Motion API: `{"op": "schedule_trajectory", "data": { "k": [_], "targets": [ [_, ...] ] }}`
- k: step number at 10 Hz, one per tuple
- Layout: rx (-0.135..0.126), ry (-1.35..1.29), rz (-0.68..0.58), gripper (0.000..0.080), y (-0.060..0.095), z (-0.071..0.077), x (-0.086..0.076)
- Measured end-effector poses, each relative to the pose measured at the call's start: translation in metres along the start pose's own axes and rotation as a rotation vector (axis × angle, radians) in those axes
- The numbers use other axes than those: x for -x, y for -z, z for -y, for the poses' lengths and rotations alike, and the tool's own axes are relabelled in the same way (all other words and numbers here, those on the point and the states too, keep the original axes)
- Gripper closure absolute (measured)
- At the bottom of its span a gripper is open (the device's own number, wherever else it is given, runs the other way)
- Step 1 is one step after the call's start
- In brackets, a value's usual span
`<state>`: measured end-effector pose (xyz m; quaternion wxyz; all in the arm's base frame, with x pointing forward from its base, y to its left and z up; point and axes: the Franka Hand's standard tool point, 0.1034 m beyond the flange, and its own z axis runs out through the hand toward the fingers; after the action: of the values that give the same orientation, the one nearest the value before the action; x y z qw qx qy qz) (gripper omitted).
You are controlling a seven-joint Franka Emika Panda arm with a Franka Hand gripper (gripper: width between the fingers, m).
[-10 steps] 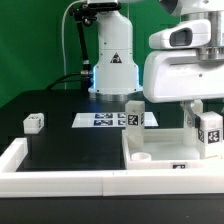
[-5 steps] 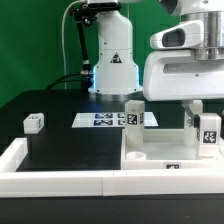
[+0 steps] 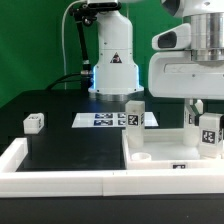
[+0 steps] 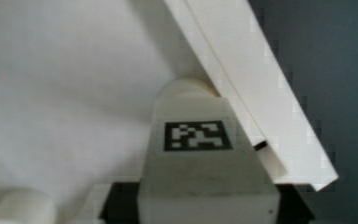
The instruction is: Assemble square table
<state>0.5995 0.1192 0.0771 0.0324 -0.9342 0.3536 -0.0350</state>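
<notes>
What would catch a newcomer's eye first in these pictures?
The pincer at the exterior view's right, shut on a tagged white leg block over the square tabletop. Then a second leg standing upright at the tabletop's far corner, and a lone small block on the black surface at the exterior view's left.

You're looking at a robotics lab: a white robot arm (image 3: 112, 55) stands upper centre of the frame, a green backdrop (image 3: 30, 30) behind it, a black table (image 3: 60, 145) edged by a white rail (image 3: 60, 182) below, the marker board (image 3: 100, 120) mid-frame.
</notes>
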Motion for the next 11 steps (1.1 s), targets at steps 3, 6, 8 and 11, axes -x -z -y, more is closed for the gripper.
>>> {"op": "schedule_trajectory", "data": {
  "k": [3, 6, 8, 11],
  "targets": [
    [0.011, -0.251, 0.013, 0.0508, -0.0005, 0.0005, 0.0009],
    [0.006, -0.369, 0.021, 0.0508, -0.0007, 0.0006, 0.0011],
    [0.004, -0.357, 0.022, 0.0262, -0.0007, 0.001, 0.0014],
    [0.001, -0.259, 0.02, 0.0155, -0.0014, 0.0023, 0.0037]
  ]
}}
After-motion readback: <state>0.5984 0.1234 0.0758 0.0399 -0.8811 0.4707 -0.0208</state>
